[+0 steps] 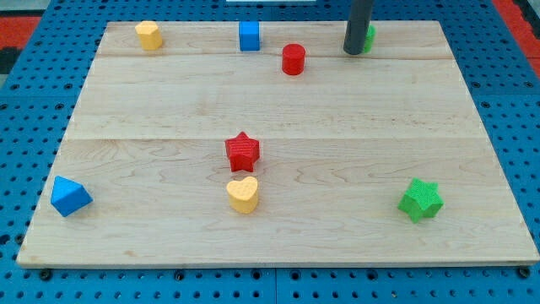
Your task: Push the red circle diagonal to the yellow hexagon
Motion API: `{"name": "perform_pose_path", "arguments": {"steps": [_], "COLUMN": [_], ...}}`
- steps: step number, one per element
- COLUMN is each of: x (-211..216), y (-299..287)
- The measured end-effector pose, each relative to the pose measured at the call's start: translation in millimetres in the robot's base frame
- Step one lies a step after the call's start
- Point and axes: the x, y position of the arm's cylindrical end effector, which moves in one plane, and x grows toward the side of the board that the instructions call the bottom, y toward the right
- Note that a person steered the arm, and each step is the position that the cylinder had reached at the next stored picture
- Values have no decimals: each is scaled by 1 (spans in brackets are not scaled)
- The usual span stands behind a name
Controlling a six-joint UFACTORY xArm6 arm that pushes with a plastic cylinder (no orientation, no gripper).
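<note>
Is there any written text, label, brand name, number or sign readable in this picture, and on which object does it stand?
None: no word, number, label or sign can be read anywhere.
The wooden board, the red circle, the yellow hexagon and the other blocks show plain surfaces only.
The rod above my tip is plain dark, with no marking.
The blue pegboard around the board shows only holes.

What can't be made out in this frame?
- Green block, camera view: mostly hidden behind the rod, shape unreadable.
- My tip: whether it touches that green block can't be told. It sits to the view's right of the red circle, apart.
- Rod's upper part: cut off by the view's top edge.
</note>
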Motion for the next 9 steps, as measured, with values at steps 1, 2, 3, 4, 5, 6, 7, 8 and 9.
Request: {"name": "perform_pose_path", "arguments": {"steps": [1,2,3,4,5,6,7,8,9], "x": [0,-5,-7,-6,18,10,4,26,26], "y": [0,-18,-47,-66,-85,-108,-140,-158,-158]}}
